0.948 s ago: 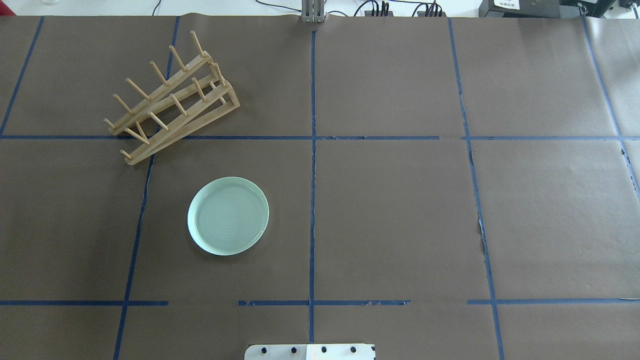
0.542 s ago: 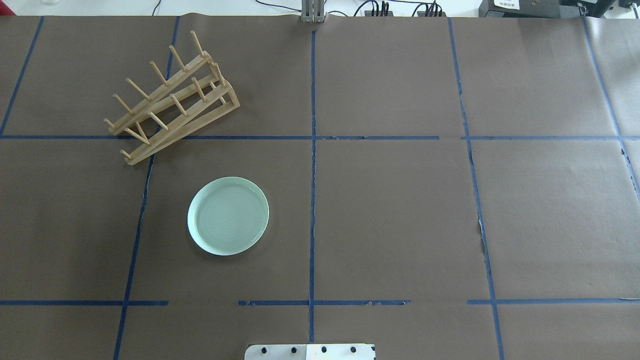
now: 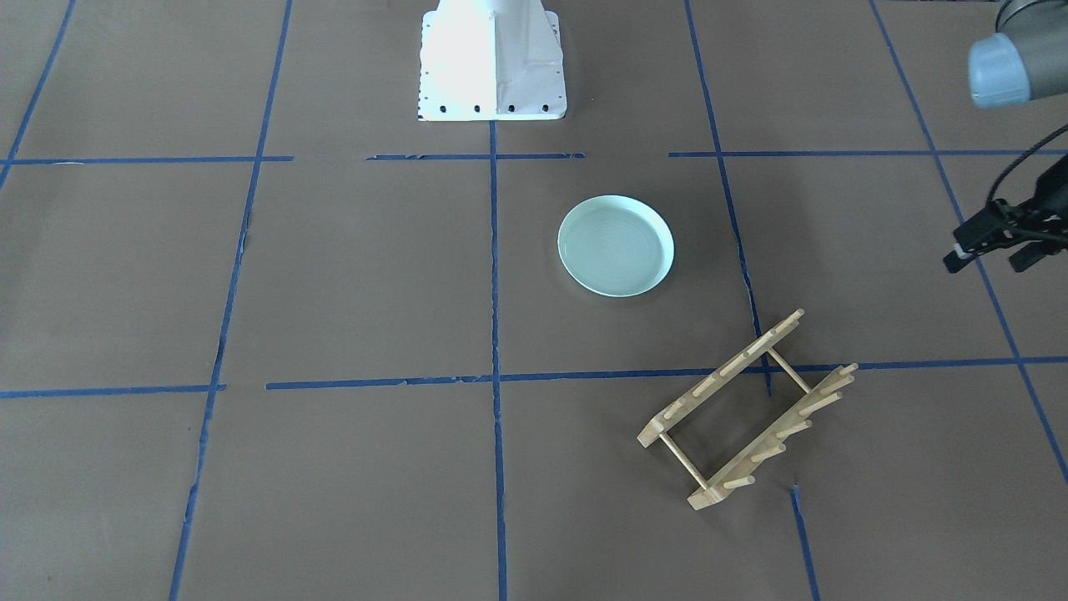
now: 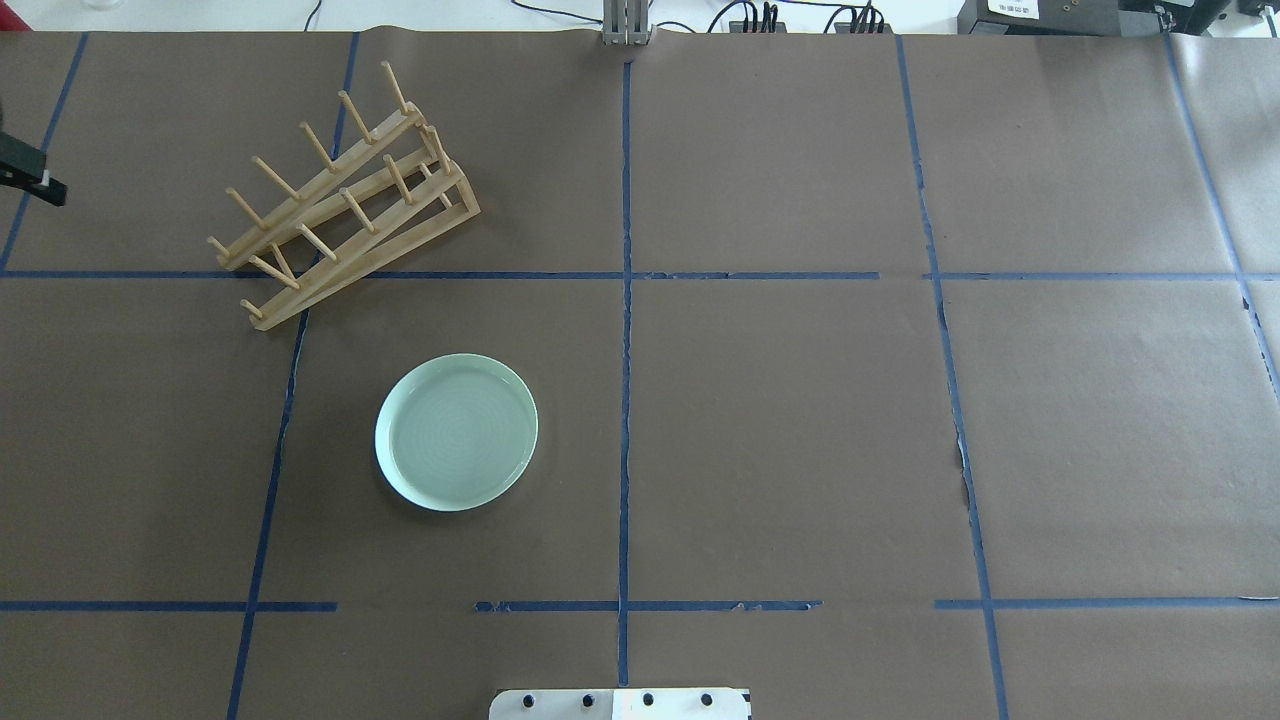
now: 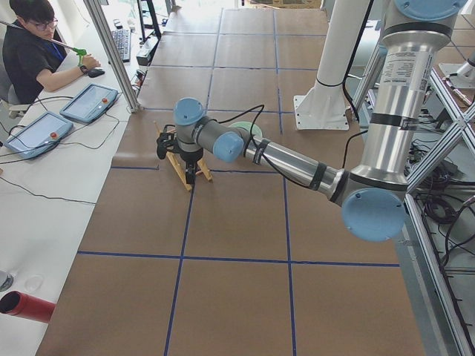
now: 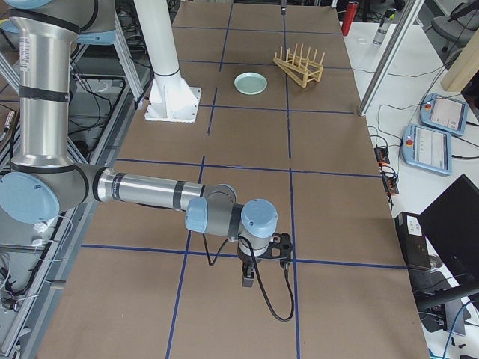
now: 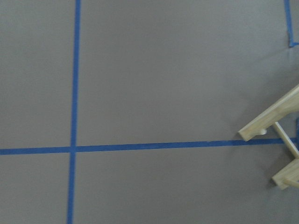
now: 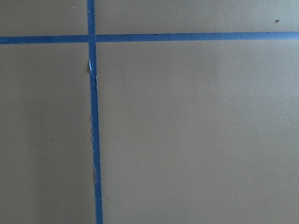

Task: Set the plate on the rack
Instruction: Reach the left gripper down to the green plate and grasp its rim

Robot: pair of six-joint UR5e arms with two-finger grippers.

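Plainly, nothing is grasped yet. In the front-facing view the plate (image 3: 616,245) lies flat, hollow side up, on the paper-covered table (image 3: 334,275) just right of centre. The rack (image 3: 747,409) stands askew at lower right, well apart from it. The left gripper (image 3: 993,253) hangs at the right edge, fingers apart and empty, probably readied for the pickup. Lying flat, the plate offers only its low rim for a grip, and bare paper surrounds it on every side.

From overhead, just a black tip of that gripper shows at the upper left edge. The rack sits at upper left and the plate below and right of it, with a strip of bare paper between.

The exterior left view sets the near arm's gripper over the rack in the picture, but depth cannot be read there.

The exterior right view has the right gripper (image 6: 251,278) low at bottom centre, far from both things. Whether it is apart or together I cannot tell.

The left wrist view catches the rack's end at its right edge; the right wrist view shows only paper and tape.
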